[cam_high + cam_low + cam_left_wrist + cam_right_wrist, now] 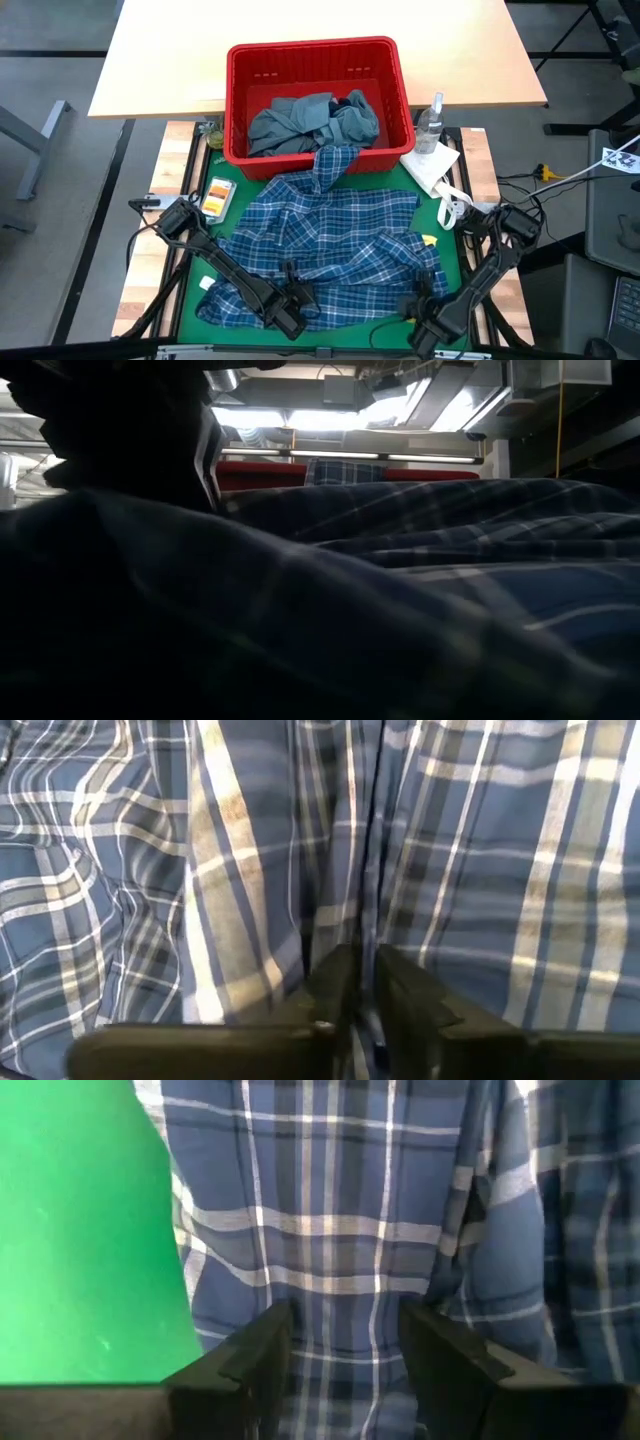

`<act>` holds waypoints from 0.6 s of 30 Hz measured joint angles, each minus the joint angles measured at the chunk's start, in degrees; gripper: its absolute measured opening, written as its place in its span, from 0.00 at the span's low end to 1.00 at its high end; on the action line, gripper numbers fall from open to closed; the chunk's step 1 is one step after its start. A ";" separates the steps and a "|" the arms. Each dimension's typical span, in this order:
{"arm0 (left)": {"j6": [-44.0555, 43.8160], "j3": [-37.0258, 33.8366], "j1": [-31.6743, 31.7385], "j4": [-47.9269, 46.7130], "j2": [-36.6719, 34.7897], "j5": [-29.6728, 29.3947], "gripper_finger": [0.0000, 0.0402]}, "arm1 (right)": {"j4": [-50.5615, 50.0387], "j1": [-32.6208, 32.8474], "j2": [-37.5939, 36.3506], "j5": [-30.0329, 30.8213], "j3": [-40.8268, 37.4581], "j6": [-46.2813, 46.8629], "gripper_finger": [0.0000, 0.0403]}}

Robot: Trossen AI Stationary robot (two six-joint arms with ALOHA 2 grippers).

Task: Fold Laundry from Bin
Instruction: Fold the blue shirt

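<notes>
Plaid shirt [330,250] spread on green mat [225,225], sleeve over bin [318,60] rim. Left gripper [365,995] nearly closed, possibly pinching near hem; right gripper [345,1345] spread, astride fabric.

Overhead, table-level and both close wrist cameras share the plaid shirt [330,250].

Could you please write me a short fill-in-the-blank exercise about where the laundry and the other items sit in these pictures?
1. The plaid shirt lies spread on a mat coloured ____.
2. The grey-blue garment lies inside the ____ bin.
3. One end of the plaid shirt hangs over the bin's ____.
4. Beside the bin, a clear bottle stands by a white ____ towel.

Missing words: green; red; rim; paper
</notes>
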 joint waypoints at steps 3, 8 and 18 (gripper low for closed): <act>-0.02 0.02 0.00 0.01 0.00 0.22 0.20 | -0.07 -0.03 0.00 -1.87 -0.17 -0.24 0.46; 0.03 0.02 0.34 0.08 -1.88 4.56 0.27 | -0.06 -0.03 0.00 -4.42 -0.17 -0.62 0.46; -0.36 0.09 -2.94 -0.02 -4.59 22.15 0.24 | -0.17 0.06 0.00 -12.12 -0.17 -3.19 0.46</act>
